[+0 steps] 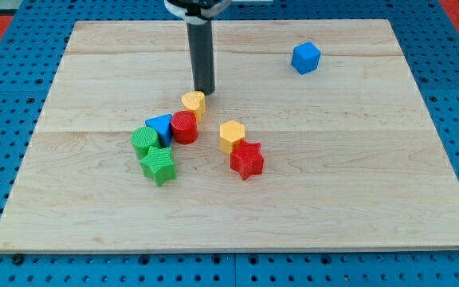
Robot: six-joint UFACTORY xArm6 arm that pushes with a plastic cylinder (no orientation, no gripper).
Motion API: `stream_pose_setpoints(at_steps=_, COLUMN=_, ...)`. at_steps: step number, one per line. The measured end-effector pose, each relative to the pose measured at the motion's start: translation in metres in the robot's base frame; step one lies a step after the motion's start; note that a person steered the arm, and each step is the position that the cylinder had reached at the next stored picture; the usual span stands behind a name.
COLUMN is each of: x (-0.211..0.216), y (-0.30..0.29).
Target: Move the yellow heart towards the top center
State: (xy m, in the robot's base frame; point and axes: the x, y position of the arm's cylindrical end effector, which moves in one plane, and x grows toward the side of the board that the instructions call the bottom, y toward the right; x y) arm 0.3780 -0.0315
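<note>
Nearest, a green star and red star lie on the worktop, behind them a green block, yellow hexagon, blue triangle and red cylinder. The yellow heart sits left of centre, its shape hard to read. My tip stands just beyond it, the wrong side for pushing upward. No jaws here, only a rod; its top is cut off. Farthest, a blue cube.

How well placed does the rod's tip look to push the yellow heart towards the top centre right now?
Probably not well yet. My tip sits just above the yellow heart, on the side it should move towards. The red cylinder crowds the heart's lower side, so I would likely have to circle round.
</note>
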Motion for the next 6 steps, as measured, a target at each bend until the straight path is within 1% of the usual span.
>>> stream_pose_setpoints(at_steps=1, x=0.031, y=0.041)
stream_pose_setpoints(at_steps=2, x=0.041, y=-0.012)
stream_pose_setpoints(at_steps=3, x=0.025, y=-0.056)
stream_pose_setpoints(at_steps=4, x=0.001, y=-0.085)
stream_pose_setpoints(at_steps=5, x=-0.021, y=-0.143)
stream_pose_setpoints(at_steps=6, x=-0.042, y=-0.123)
